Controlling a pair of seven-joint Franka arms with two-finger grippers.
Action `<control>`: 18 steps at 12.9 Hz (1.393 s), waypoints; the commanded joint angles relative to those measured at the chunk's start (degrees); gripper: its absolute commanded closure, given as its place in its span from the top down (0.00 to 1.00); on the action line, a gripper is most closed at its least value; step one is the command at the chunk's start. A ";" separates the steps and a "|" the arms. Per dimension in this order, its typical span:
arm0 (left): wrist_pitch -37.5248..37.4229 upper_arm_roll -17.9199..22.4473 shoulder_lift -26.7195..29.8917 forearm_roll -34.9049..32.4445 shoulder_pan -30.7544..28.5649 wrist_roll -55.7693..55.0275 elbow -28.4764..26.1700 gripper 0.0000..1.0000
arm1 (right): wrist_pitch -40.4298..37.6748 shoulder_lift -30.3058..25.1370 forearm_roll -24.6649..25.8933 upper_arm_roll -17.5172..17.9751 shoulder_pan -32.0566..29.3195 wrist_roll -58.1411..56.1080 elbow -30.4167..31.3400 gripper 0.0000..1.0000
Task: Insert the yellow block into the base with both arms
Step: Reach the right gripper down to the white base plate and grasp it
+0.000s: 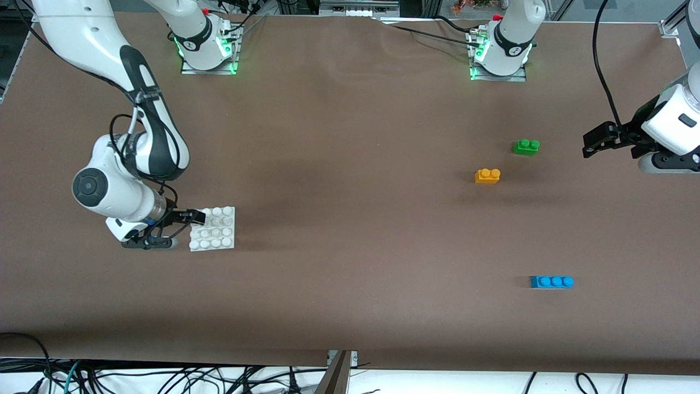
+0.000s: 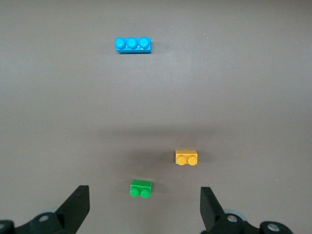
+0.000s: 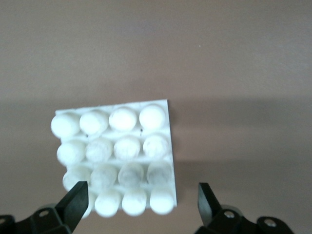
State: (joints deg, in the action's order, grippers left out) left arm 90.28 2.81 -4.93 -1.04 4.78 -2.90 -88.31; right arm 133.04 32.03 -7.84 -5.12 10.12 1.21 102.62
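The yellow block [image 1: 487, 175] [image 2: 186, 158] lies studs up on the brown table toward the left arm's end. My left gripper [image 1: 590, 144] [image 2: 144, 204] hangs open and holds nothing; it is over the table beside the green brick [image 1: 526, 146] and apart from the yellow block. The white studded base [image 1: 216, 230] [image 3: 117, 156] lies flat toward the right arm's end. My right gripper [image 1: 183, 227] [image 3: 139, 197] is low over the base's edge, open, with no studs between its fingers [image 3: 75, 197]. I cannot tell whether a finger touches the base.
The green brick [image 2: 141, 188] lies a little farther from the front camera than the yellow block. A longer blue brick [image 1: 552, 282] [image 2: 133, 45] lies nearer to that camera. Brown table stretches between the base and the bricks. Cables hang under the table's front edge.
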 commanded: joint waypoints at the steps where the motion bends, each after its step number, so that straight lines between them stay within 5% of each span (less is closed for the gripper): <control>1: -1.24 -0.17 -0.69 -0.72 -0.03 0.96 1.82 1.00 | 2.91 1.71 -1.91 0.29 0.16 0.11 -0.49 0.99; 13: -1.33 -0.17 -0.69 -0.72 0.06 0.96 1.91 1.00 | 7.32 5.76 -3.14 0.29 0.16 0.11 -0.05 0.99; 18: -1.33 -0.17 -0.69 -0.72 0.06 0.96 1.91 1.00 | 7.32 5.94 -5.07 0.72 0.16 0.11 0.04 0.89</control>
State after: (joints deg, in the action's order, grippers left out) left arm 90.21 2.80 -4.94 -1.04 4.79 -2.90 -88.23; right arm 139.60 37.30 -11.53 -4.90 10.32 1.33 102.62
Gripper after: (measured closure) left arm 0.000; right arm 0.093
